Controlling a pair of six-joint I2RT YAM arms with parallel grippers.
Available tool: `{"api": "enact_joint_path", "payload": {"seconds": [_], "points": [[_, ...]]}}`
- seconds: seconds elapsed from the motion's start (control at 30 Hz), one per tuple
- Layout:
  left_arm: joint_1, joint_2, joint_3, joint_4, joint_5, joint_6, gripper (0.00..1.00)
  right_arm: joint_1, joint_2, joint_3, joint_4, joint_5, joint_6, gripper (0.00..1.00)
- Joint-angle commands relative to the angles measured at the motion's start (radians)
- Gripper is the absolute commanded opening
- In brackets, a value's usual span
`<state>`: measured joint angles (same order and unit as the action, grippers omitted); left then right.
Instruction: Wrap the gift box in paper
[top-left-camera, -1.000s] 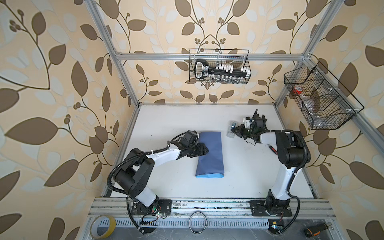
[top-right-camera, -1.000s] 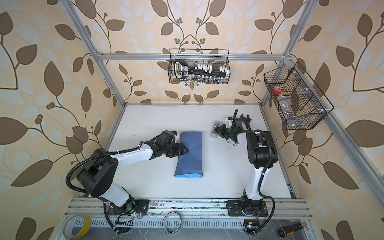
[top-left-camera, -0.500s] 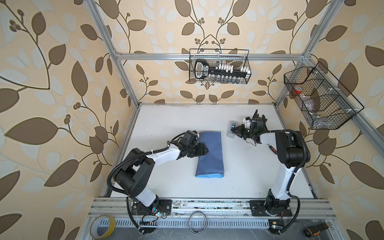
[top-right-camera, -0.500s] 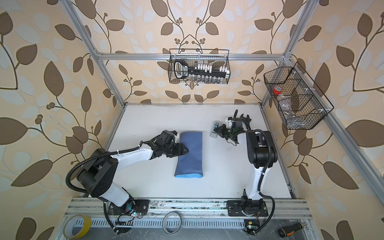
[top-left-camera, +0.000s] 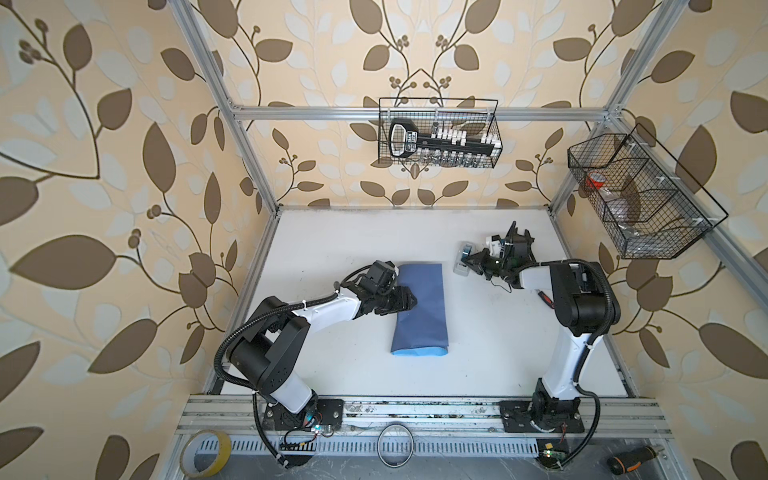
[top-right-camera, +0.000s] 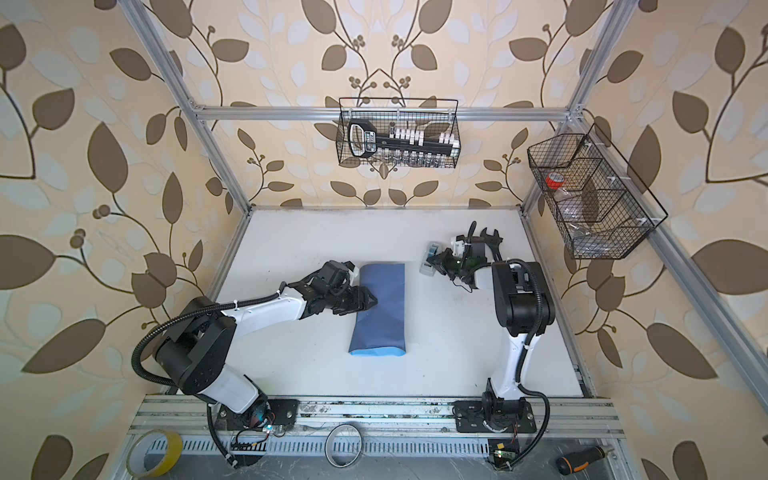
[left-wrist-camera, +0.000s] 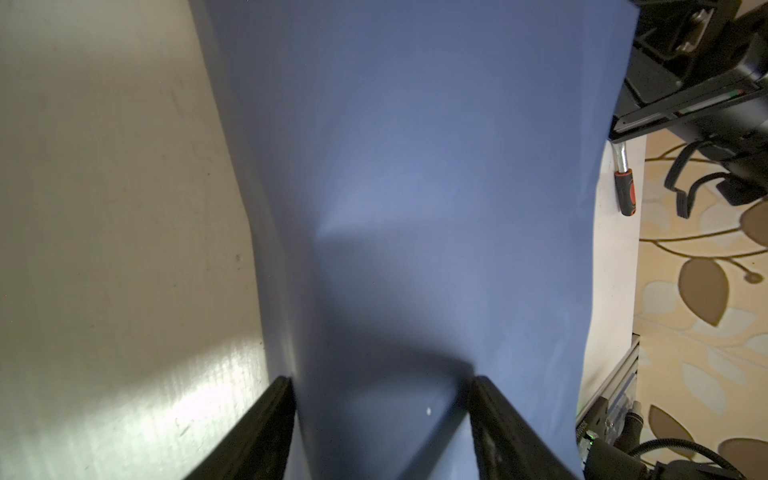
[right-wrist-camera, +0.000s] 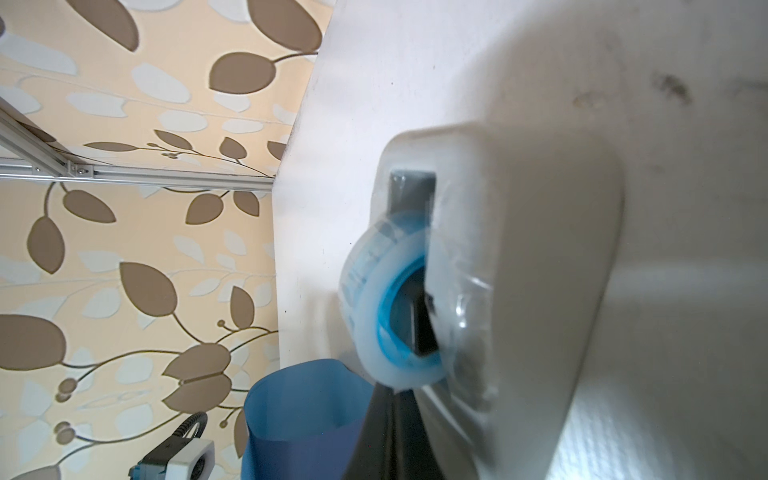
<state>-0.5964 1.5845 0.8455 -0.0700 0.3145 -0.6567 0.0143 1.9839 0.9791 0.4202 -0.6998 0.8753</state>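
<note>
The paper lay in the middle of the white worktop, folded over into a long bundle with its dark slate-blue face outward and a strip of the light blue face showing along the near end. The gift box did not show in any view. The left claw sat low at the left side of the bundle, touching it about halfway along. In the left wrist view its two black fingers stood apart with a hump of the paper filling the gap between them, though I could not tell whether they squeezed it or only rested against it. Close to the bundle, just right of its far end, stood the small grey-white tape dispenser, with the right claw right at it. In the right wrist view that claw's fingers were pressed together to a point at the clear tape roll with its blue core. Whether any tape was caught between them I could not tell. A wire basket hung on the back wall and a second wire basket on the right wall.
</note>
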Motion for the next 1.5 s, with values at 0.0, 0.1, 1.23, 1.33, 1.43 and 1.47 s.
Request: {"api": "enact_joint_path", "payload": {"seconds": [0.0, 0.1, 1.23, 1.33, 1.43, 1.47], "points": [[-0.014, 0.065, -0.046, -0.128, -0.077, 0.034, 0.66, 0.006, 0.001, -0.027, 0.055, -0.063, 0.040, 0.00], [-0.014, 0.064, -0.045, -0.129, -0.081, 0.037, 0.66, 0.003, 0.003, -0.044, 0.114, -0.071, 0.086, 0.00], [-0.014, 0.079, -0.043, -0.121, -0.083, 0.039, 0.66, 0.001, -0.047, -0.158, 0.383, -0.133, 0.283, 0.00], [-0.014, 0.079, -0.043, -0.121, -0.084, 0.039, 0.66, 0.001, -0.050, -0.165, 0.389, -0.132, 0.288, 0.00], [-0.013, 0.080, -0.045, -0.119, -0.086, 0.039, 0.66, 0.001, -0.058, -0.174, 0.401, -0.131, 0.293, 0.00], [-0.014, 0.080, -0.045, -0.120, -0.085, 0.039, 0.66, 0.000, -0.060, -0.177, 0.402, -0.134, 0.296, 0.00]]}}
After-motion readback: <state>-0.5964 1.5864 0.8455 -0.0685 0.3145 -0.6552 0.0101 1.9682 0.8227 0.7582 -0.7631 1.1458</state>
